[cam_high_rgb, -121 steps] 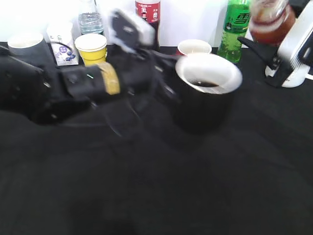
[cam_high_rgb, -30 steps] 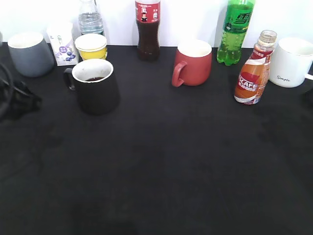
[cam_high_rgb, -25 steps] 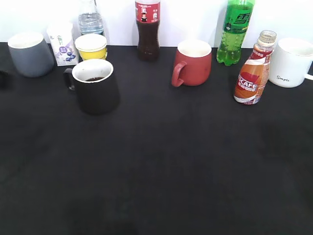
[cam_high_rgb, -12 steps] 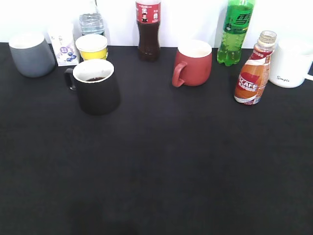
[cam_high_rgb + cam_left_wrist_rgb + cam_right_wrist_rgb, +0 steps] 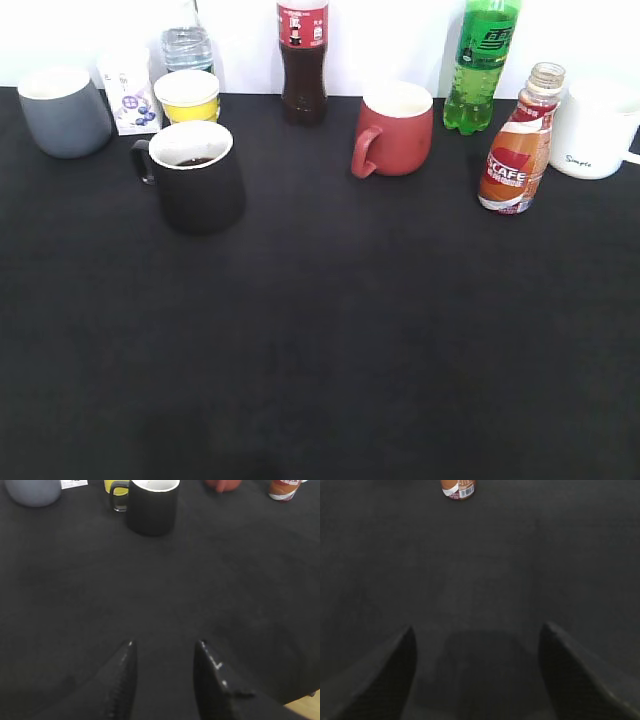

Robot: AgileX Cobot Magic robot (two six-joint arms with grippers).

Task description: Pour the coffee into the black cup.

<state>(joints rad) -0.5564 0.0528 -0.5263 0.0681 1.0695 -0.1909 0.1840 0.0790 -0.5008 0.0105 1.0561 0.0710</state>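
Beside the "Simple" white mug (image 5: pixel 598 128), the coffee (image 5: pixel 518 148) reads "CAFE"; both arms' fingers (image 5: pixel 162 680) (image 5: pixel 477 672) gape empty.

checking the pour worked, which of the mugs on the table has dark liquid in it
The black cup, front left, handle pointing left: dark liquid shows inside its white rim. The red mug and white mug show none.

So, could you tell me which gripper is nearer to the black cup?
Left. The left gripper faces the black cup across bare cloth; the right gripper faces the coffee, and the cup is outside its view.
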